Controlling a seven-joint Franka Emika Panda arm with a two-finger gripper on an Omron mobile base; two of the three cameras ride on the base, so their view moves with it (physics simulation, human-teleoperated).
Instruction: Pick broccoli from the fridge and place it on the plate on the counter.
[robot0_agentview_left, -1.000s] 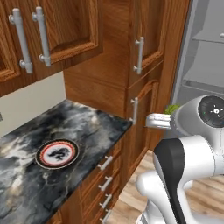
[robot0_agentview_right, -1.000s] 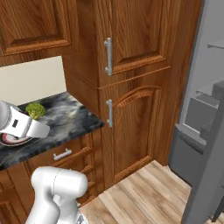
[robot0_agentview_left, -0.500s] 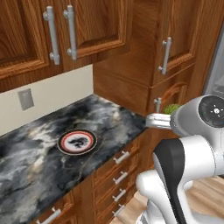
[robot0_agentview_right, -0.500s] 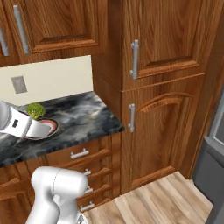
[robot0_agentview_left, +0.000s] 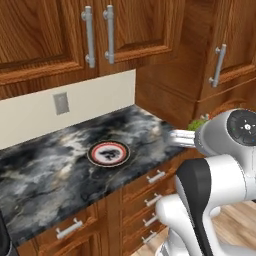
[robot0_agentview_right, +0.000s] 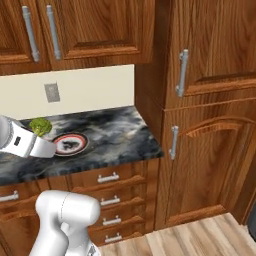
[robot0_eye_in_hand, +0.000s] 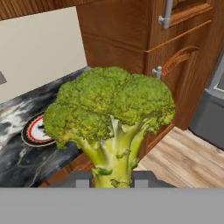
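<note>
Standing here, biggest thing in sight is the wall of brown wooden cabinets (robot0_agentview_right: 200, 100), taking the whole top and right of the right base view. Below them the counter (robot0_agentview_left: 60, 170) runs across the middle-left of the left base view, dark marbled stone with white veins, drawers (robot0_agentview_right: 107, 177) underneath. A cream backsplash (robot0_agentview_left: 95, 102) with a grey outlet (robot0_agentview_left: 61, 103) sits behind it. The plate (robot0_agentview_left: 108, 153) lies flat on the counter, about center frame in the left base view. The gripper (robot0_eye_in_hand: 111, 180) is clamped on the broccoli (robot0_eye_in_hand: 111, 116) stem, floret up, in the air off the counter's front edge; in the right base view it sits at the left edge, just left of the plate.
</note>
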